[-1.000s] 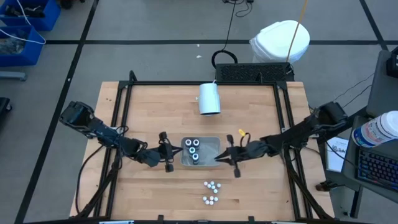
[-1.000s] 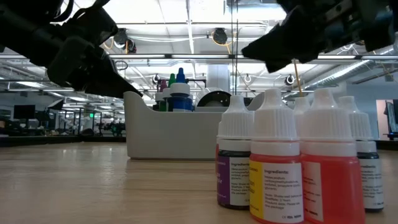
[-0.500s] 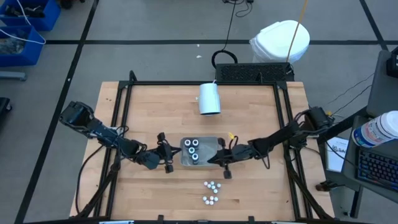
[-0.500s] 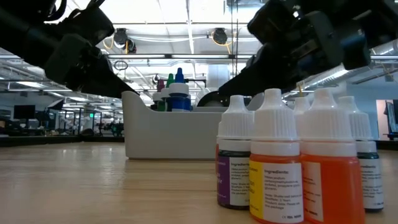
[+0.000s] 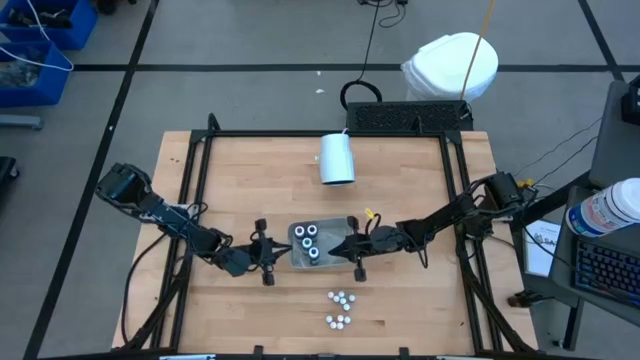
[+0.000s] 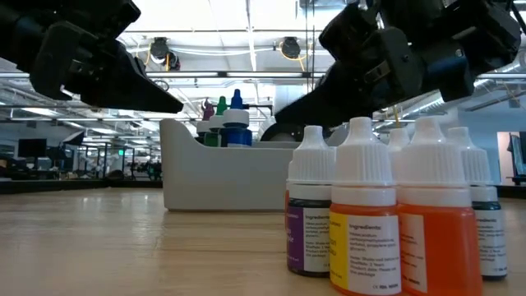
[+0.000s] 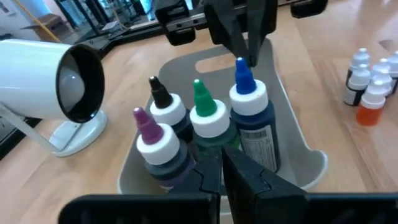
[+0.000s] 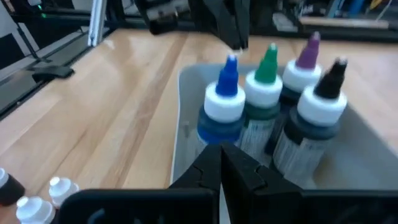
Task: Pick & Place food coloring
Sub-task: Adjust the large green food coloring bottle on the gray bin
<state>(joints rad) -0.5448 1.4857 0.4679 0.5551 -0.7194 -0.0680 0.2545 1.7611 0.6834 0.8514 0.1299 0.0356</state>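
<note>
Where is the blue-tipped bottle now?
In the left wrist view, the blue-tipped bottle stands in the grey tray, beside the green-tipped bottle.

In the low view the nearest small bottles (image 6: 364, 215) carry white labels. On the yellow-orange bottle's label (image 6: 367, 247) the heading "Ingredients:" can be read; the finer lines under it are too small to make out. The purple bottle's label (image 6: 316, 238) also begins with a word like "Ingredients", and the rest is illegible. Labels on the bottles in the tray (image 7: 256, 140) cannot be read.
</note>
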